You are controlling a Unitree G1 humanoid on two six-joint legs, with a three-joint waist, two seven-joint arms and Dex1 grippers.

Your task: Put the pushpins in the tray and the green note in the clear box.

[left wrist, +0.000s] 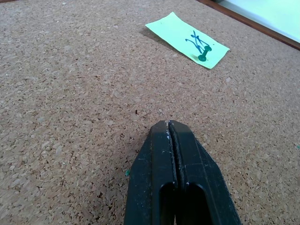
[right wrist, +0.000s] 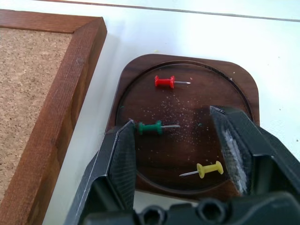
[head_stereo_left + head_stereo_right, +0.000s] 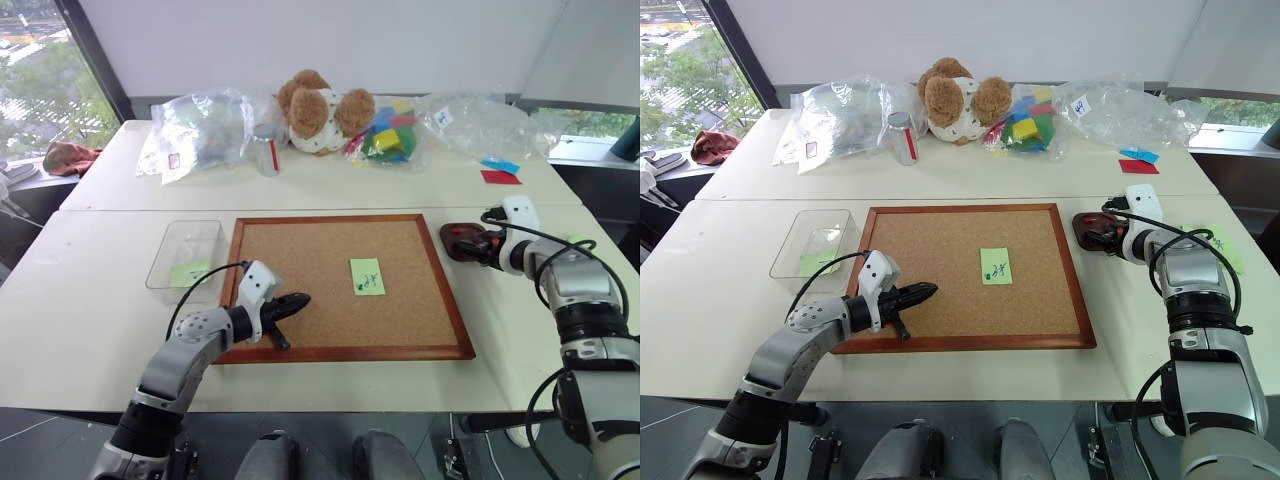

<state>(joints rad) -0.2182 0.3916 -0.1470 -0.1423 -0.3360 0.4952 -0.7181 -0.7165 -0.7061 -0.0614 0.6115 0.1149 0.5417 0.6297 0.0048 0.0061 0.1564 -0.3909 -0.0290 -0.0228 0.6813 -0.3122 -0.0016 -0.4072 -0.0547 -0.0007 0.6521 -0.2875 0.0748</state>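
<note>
Over the near part of the corkboard (image 3: 340, 285), the left gripper (image 3: 296, 301) hovers with its fingers pressed together, empty. Farther in on the corkboard lies the green note (image 3: 367, 276), a green pushpin (image 1: 202, 57) apparently still pinning its corner. Just off the corkboard's right edge, the right gripper (image 2: 176, 154) hangs half open over the tray (image 2: 243, 84), where red (image 2: 164, 82), green (image 2: 150, 127) and yellow (image 2: 210, 168) pins lie. The pin drop looks finished; next comes pulling the last pin, then carrying the note to the clear box (image 3: 170, 255) left of the corkboard.
</note>
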